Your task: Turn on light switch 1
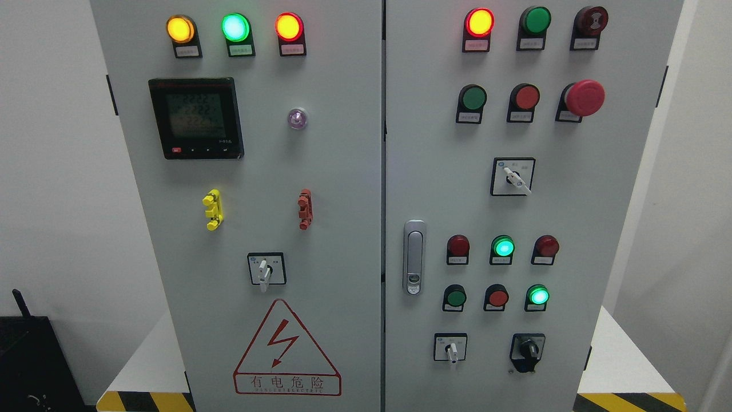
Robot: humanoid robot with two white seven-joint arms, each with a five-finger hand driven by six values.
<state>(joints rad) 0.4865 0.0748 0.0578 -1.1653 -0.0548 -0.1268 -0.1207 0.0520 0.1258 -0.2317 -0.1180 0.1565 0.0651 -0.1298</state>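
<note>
A grey electrical cabinet (343, 171) with two doors fills the head view. Its left door carries one white-handled rotary switch (265, 271) pointing down. On the right door are a white rotary switch (514, 178) turned to the lower right, another low down (452, 348), and a black knob switch (527, 349). Rows of round push buttons sit on the right door, among them a lit green one (538, 296) and an unlit green one (456, 297). The labels are too small to read, so I cannot tell which is switch 1. Neither hand shows.
Lit lamps (235, 27) line the top of the left door above a digital meter (196, 118). A red mushroom stop button (584, 97) juts out at the upper right. A metal door handle (414, 257) sits by the seam. A black box (31, 366) stands at the lower left.
</note>
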